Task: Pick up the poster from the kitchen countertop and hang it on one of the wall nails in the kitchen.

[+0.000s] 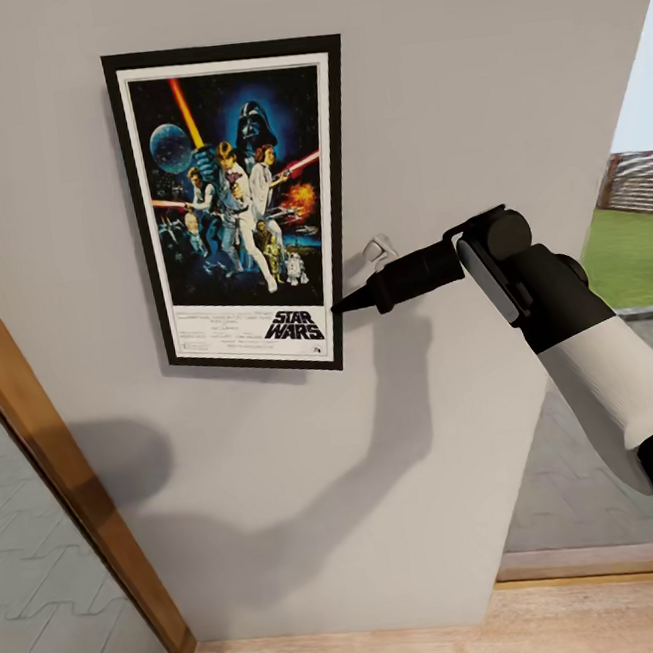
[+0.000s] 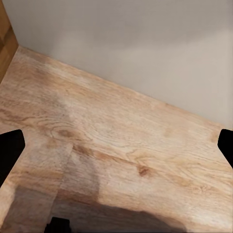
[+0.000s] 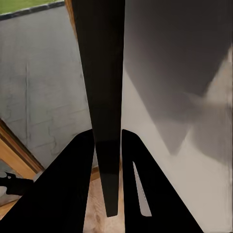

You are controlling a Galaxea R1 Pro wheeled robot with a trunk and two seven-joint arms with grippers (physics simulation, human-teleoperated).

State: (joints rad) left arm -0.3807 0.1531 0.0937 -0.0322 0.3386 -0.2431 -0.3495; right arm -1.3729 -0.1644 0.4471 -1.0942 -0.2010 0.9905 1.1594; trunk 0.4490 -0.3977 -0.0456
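Framed Star Wars poster, upright, held by the right gripper just in front of pale wall

Pale grey wall, plain, with a broad soft shadow across its lower half. Wooden door frame runs diagonally at the left; grey paving beyond it. Light wood-grain floor meets the wall base (knots visible). At the right, an opening shows grass and a slatted fence.
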